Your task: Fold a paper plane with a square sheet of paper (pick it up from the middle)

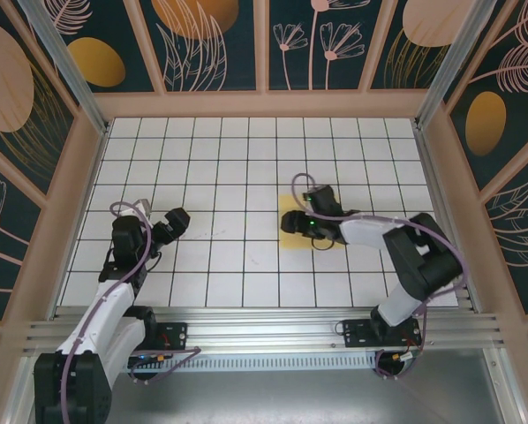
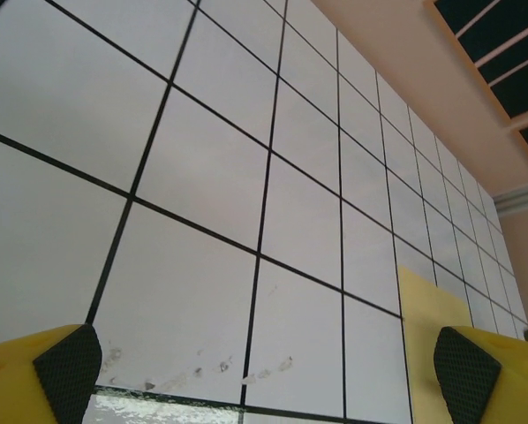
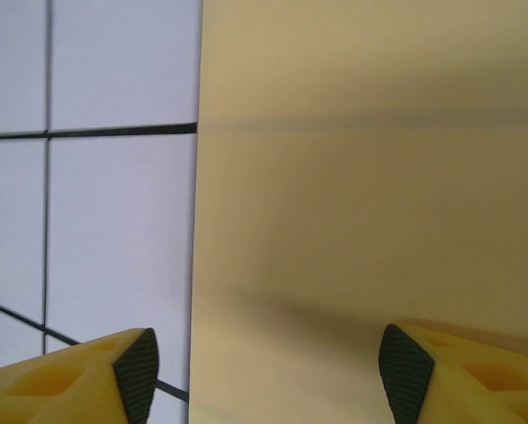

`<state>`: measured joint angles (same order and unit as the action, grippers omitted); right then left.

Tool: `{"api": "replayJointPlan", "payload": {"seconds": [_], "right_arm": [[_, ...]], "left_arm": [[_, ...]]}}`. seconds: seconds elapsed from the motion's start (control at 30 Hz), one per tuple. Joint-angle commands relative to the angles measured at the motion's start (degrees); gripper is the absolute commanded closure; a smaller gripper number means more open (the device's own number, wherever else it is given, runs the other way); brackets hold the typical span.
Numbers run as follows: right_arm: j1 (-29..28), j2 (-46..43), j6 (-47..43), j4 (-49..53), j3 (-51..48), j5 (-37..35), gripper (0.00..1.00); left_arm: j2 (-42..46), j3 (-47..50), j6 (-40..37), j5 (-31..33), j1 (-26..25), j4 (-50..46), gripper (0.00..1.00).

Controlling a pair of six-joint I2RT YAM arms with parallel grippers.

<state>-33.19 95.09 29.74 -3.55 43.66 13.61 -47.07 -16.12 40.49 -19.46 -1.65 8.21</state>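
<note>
My left claw (image 1: 177, 221) hovers over the left side of the desk (image 1: 229, 150), spread wide and holding nothing. The desk is a glossy white surface ruled by thin black grid lines. The claw's black ribbed pads (image 2: 70, 371) sit on yellow fingers. The square sheet of paper (image 1: 292, 234), thin, matte, pale yellow and straight-edged, lies flat just right of centre. My right claw (image 1: 315, 212) hangs low over it with its jaws apart, gripping nothing, one pad above the paper and the other above bare tile.
</note>
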Motion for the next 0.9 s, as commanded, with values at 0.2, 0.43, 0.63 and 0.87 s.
{"api": "replayJointPlan", "payload": {"seconds": [0.2,0.43,0.63,0.87], "right_arm": [[-6.6,2.7,-4.5,15.0,11.9,-7.0,0.30],[1.2,2.9,-4.4,15.2,11.1,-10.1,0.30],[4.5,4.1,-0.3,11.9,5.6,-4.8,0.32],[-0.8,-0.8,15.0,5.7,-3.7,-6.3,0.33]], "left_arm": [[-4.8,-2.9,-1.0,-2.4,-6.8,2.9,0.01],[-13.9,-6.2,0.6,1.0,-16.3,6.5,0.02],[-16.7,-6.1,1.8,2.7,-18.7,9.4,0.01],[-14.6,-5.1,0.9,8.3,-18.7,8.3,0.01]]}}
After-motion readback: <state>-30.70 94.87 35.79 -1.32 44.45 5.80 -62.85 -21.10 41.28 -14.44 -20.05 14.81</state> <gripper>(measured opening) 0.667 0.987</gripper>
